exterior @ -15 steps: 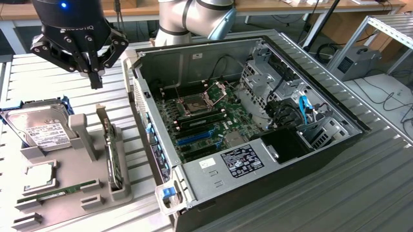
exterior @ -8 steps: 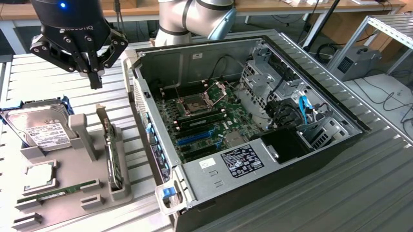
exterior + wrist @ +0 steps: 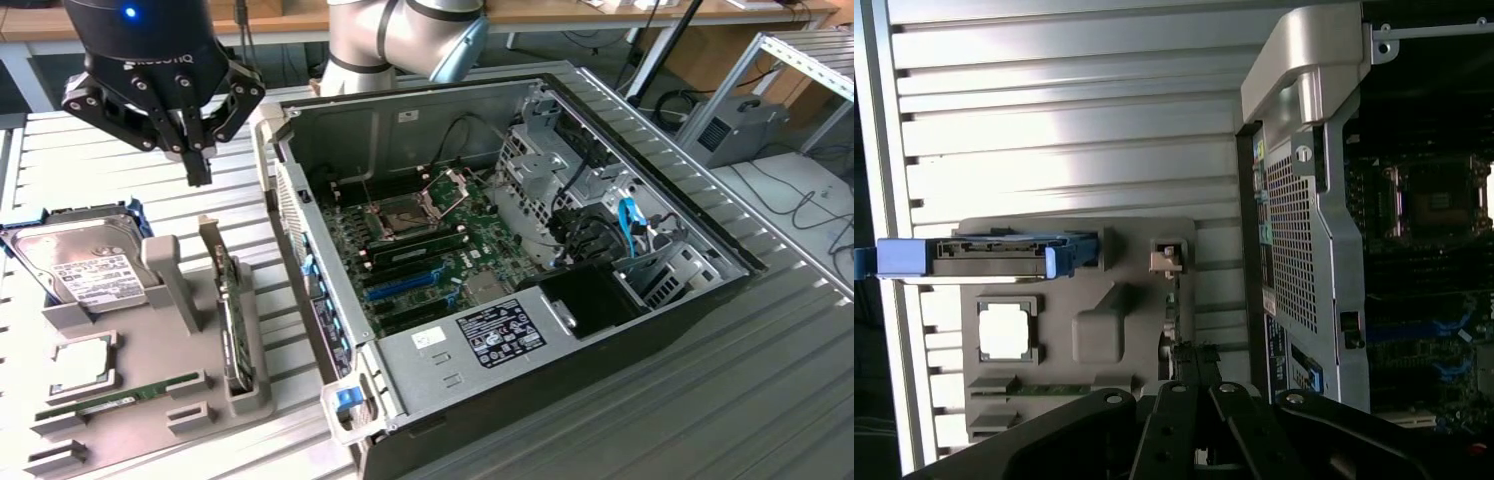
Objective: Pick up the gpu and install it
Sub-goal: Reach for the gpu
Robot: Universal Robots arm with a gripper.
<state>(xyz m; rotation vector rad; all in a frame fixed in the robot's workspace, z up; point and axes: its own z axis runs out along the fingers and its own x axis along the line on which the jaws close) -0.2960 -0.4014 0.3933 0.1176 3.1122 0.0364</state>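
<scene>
Gripper: the gripper is the closest thing to my wrist camera. Its black fingers look pressed together, with nothing between them.
Gripper spot: in the exterior view I see the gripper hanging in the air above the far end of the gray holder. It touches nothing.
Gpu: the gpu stands on its thin edge in a slot of the gray holder, on the side next to the computer case. Its metal end points up and away from the exterior camera. From the wrist camera I look down on the gpu as a thin line, and the fingertips sit right over that line.
Gray holder: the gray holder lies flat on the table, just beside the computer case.
Hard drive: the hard drive in its blue frame leans in the holder, on the exterior view's left.
Chip: a square silver chip lies flat in the holder.
Memory stick: a thin green memory stick lies near the chip.
Computer case: it lies on its side with the cover off. I can see the green board inside.
</scene>
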